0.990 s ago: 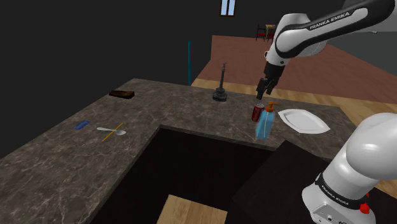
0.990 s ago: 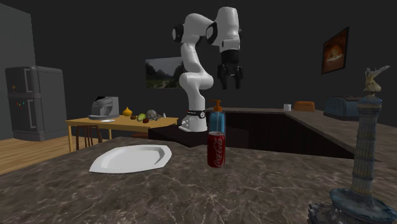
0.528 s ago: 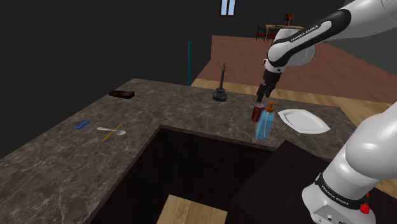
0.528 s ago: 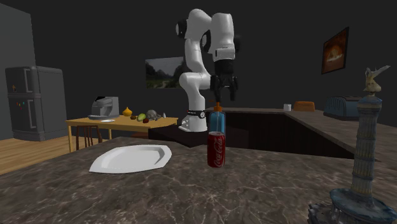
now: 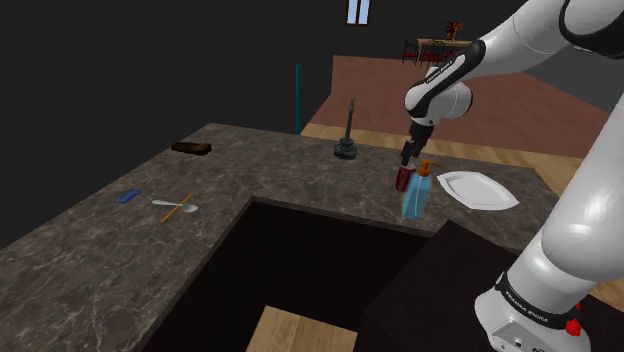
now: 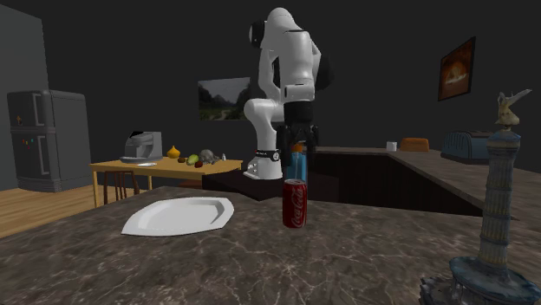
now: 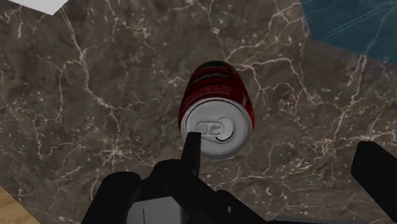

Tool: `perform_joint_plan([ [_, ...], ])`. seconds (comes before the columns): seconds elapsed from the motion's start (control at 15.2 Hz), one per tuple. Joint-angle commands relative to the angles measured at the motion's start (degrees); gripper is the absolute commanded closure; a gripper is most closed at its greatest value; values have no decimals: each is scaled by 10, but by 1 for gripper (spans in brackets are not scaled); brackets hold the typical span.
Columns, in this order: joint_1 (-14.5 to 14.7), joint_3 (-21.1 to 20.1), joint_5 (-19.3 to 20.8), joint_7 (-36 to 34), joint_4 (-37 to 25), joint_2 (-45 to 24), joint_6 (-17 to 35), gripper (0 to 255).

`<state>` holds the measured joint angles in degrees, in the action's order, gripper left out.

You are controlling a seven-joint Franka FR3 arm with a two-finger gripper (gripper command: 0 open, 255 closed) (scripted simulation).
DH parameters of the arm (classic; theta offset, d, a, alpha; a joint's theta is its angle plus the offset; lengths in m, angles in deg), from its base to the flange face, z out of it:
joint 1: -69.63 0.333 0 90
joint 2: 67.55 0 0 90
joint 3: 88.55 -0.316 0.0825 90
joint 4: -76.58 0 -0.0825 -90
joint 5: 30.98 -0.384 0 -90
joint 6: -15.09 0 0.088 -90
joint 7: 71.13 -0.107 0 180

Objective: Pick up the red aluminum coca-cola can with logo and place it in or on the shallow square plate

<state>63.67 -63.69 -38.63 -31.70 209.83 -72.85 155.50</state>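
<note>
The red Coca-Cola can (image 5: 403, 179) stands upright on the dark marble counter, right beside a blue soap bottle (image 5: 416, 196). My gripper (image 5: 406, 162) hangs just above the can, open and holding nothing. In the wrist view the can's silver top (image 7: 216, 130) lies below one finger (image 7: 191, 151), off the middle of the gap; the gripper (image 7: 283, 164) stands wide. The white shallow square plate (image 5: 477, 190) lies on the counter past the bottle. In the second exterior view the can (image 6: 295, 204) stands to the right of the plate (image 6: 179, 216), with the gripper (image 6: 300, 156) above and behind it.
A dark tower statuette (image 5: 346, 140) stands further back on the counter and looms near the second exterior view's right (image 6: 492, 225). A spoon (image 5: 176, 206), a small blue item (image 5: 127, 196) and a brown block (image 5: 190, 148) lie far off to the shoulder view's left. The counter wraps around a dark recess.
The arm has come down and the open gripper has sunk from well above the counter to just over the can. The can, bottle and plate have not moved.
</note>
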Motion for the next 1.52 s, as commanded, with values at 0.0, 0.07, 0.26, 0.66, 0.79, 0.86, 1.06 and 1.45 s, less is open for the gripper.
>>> perform_joint_plan([
  [0.0, -12, 1, -29, 38, -27, -43, 12, 0],
  [0.07, -20, -1, -43, 56, -44, -67, 16, 0],
  [0.26, -27, -8, -60, 71, -50, -90, 30, 0],
  [0.66, -38, -24, -91, 92, -51, -128, 63, 0],
  [0.79, -38, -24, -91, 92, -51, -128, 63, 0],
  [0.86, -38, -24, -91, 92, -51, -128, 63, 0],
  [1.06, -38, -24, -91, 92, -51, -128, 63, 0],
  [1.45, -38, -24, -91, 92, -51, -128, 63, 255],
])
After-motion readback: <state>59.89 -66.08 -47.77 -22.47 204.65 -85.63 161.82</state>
